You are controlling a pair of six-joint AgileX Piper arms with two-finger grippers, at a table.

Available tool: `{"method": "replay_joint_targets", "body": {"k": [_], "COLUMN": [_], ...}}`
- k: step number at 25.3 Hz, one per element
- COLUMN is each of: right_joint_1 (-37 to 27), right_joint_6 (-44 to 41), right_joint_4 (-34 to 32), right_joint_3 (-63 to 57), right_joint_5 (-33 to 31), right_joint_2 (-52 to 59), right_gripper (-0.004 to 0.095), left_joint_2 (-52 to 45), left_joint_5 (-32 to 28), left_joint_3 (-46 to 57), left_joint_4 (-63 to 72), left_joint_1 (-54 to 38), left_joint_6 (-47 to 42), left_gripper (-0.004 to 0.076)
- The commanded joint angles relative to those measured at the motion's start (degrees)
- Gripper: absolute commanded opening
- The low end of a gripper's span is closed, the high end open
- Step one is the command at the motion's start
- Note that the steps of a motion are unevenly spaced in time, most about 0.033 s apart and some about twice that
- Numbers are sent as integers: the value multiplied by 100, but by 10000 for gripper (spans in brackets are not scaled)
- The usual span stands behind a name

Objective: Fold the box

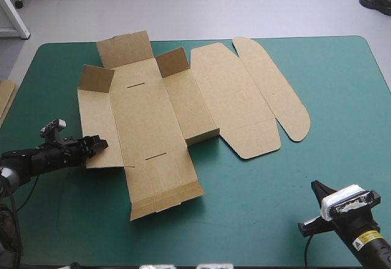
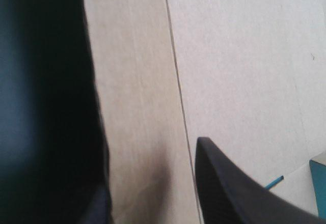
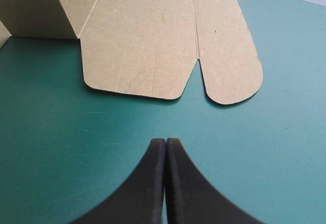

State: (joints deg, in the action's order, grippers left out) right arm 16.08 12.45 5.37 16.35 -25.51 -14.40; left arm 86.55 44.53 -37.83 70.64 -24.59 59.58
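- We see the box [image 1: 153, 128] lying as a cut brown sheet on the teal-green desk [image 1: 293, 214], left of the middle and reaching toward the far edge.
- Most of the box is flat. Three short flaps [image 1: 125, 47] stand up at its far left end, and a side wall [image 3: 30, 15] is raised along the middle.
- Two rounded lid panels [image 1: 272, 92] lie flat to the right.
- The left gripper [image 1: 98, 142] comes in low from the left and sits at the outer edge of the box's left panel, near its near corner.
- In the left wrist view its black fingers [image 2: 51, 107] are spread apart, with brown board filling the gap and lying ahead of them. We cannot tell whether either finger touches the board.
- The right gripper [image 1: 316, 186] is at the near right over bare cover, its fingers pressed together into one point and holding nothing.
- The box is well apart from the right gripper, with the rounded lid panels ahead of it.
- An edge of more board [image 1: 5, 98] shows at the desk's left edge.
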Motion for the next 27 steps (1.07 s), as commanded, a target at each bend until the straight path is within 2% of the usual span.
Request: {"method": "replay_joint_targets", "body": {"k": [1,5,14,21,23,26,27], "right_joint_1": [15,15,15,15,15,15,15], "right_joint_6": [19,19,19,19,19,19,19], "right_joint_4": [54,54,54,44,33,33,33], "right_joint_3": [208,208,208,208,208,208,208], "right_joint_5": [399,399,397,374,374,374,374], "right_joint_2": [-49,-49,-49,-49,-49,-49,-49], "right_gripper": [-15,-15,-15,-15,-15,-15,-15], "left_joint_2": [-17,267,363,146,-126,-566,-618], "left_joint_5": [361,810,835,1588,1390,606,559], "left_joint_3": [-400,-762,-937,-1630,-1822,-2287,-2403], "left_joint_4": [187,-298,-352,-1007,-1452,-2838,-3022], "left_joint_1": [9,9,12,23,222,1018,1201], "left_joint_6": [29,-97,-109,-726,-984,-1954,-2094], "left_gripper": [211,-7,-10,-10,-10,-10,-10]}}
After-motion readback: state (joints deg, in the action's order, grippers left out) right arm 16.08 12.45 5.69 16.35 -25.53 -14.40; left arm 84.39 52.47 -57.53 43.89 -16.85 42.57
